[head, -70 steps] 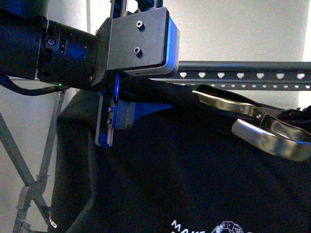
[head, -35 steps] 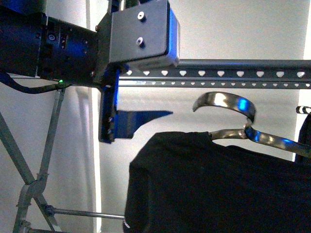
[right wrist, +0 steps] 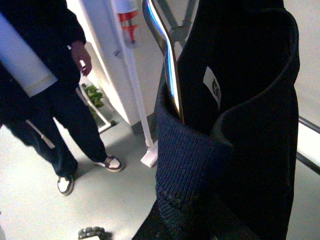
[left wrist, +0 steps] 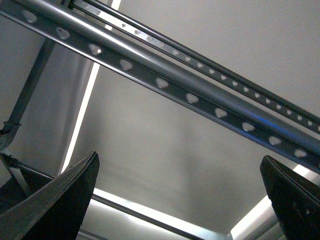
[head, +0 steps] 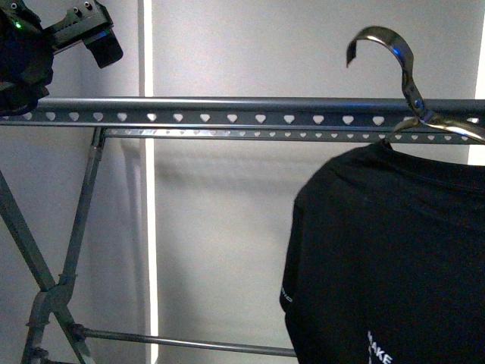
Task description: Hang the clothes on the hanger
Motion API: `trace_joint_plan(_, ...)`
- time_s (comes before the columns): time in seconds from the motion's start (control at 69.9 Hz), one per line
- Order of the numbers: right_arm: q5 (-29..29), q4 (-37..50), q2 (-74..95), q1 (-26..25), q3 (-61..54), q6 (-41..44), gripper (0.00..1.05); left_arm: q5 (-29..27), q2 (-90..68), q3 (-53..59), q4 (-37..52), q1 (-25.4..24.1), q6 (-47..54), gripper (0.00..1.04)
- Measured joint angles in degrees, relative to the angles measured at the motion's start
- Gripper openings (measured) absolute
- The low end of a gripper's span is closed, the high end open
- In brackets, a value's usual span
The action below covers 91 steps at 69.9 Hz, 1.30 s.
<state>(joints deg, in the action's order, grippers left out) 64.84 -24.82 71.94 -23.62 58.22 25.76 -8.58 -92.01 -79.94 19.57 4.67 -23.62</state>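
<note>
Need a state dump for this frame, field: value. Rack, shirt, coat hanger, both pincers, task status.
rack: dark grey, long rail with heart-shaped holes, crossed legs
T-shirt: black, white print, draped on a metal coat hanger at the right of the front view
hook: raised above the rail, not caught on it
left pincer: open, empty, facing the rail
right pincer: not made out; its wrist view is filled by the shirt collar
task status: not yet hung on the rack
</note>
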Motion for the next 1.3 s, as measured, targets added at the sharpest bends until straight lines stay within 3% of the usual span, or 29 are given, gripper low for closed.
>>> trace_joint_plan(0.043,-1.0,5.9,0.1,-0.3,-0.7,-8.9,0.04,1.4,0.1,0.2,-0.1,0.3,0.3,0.97)
trace_joint_plan(0.086,-1.9,11.4,0.7,-0.4,-0.7,-18.1,0.04,0.9,2.4,2.3,-4.7,1.5,5.6,0.86)
trace_joint_plan(0.143,-4.6,16.5,2.6,-0.4,0.9,-31.0,0.04,0.7,7.5,11.3,-1.9,3.0,14.2,0.72)
trace_joint_plan(0.315,-11.9,21.6,9.2,0.7,7.8,-52.2,0.04,2.4,18.6,31.8,8.2,2.1,21.9,0.38)
trace_joint_plan(0.372,-13.1,21.7,10.9,1.1,9.9,-55.5,0.04,2.7,20.4,36.9,10.4,1.3,22.3,0.29)
trace_joint_plan(0.472,-15.4,22.2,15.1,3.2,15.6,-63.5,0.04,3.9,25.4,48.2,14.8,0.0,22.9,0.03)
trace_joint_plan(0.658,-18.4,22.0,20.2,4.0,21.9,-69.8,0.03,5.3,31.7,57.7,18.2,-1.0,23.3,0.04)
trace_joint_plan(0.73,-20.5,22.0,22.8,4.3,24.5,-73.0,0.03,8.2,34.0,60.8,18.7,-3.4,23.4,0.04)
trace_joint_plan(1.001,-24.4,22.4,28.2,6.3,30.7,-81.2,0.03,8.5,42.8,69.4,18.9,-4.6,23.5,0.04)
trace_joint_plan(1.302,-25.6,22.1,28.7,7.1,32.1,-82.6,0.03,8.5,52.2,74.7,14.6,-4.6,23.5,0.04)
